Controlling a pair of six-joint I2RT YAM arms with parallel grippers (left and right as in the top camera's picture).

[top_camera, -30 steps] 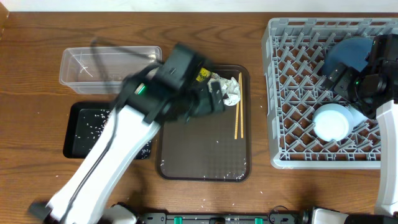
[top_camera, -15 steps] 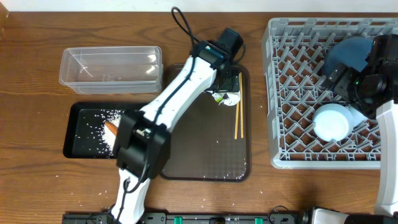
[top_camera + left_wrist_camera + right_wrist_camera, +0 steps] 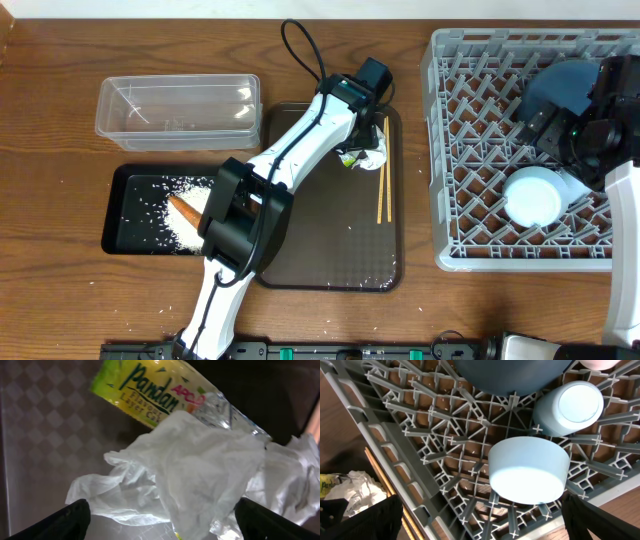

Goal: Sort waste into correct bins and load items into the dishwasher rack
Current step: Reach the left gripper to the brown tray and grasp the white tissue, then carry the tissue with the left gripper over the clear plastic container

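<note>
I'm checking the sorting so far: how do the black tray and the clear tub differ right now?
The black tray is opaque and shallow; the clear tub is see-through with taller walls. The black tray holds rice and a carrot; the clear tub shows nothing inside. The clear tub sits behind the black tray. Both are rectangular, similar in footprint, left of the brown serving tray.

My dark brown wood-grain tabletop (image 3: pixel 50 300) is evenly lit; a pale strip (image 3: pixel 150 8) borders its far edge.
</note>
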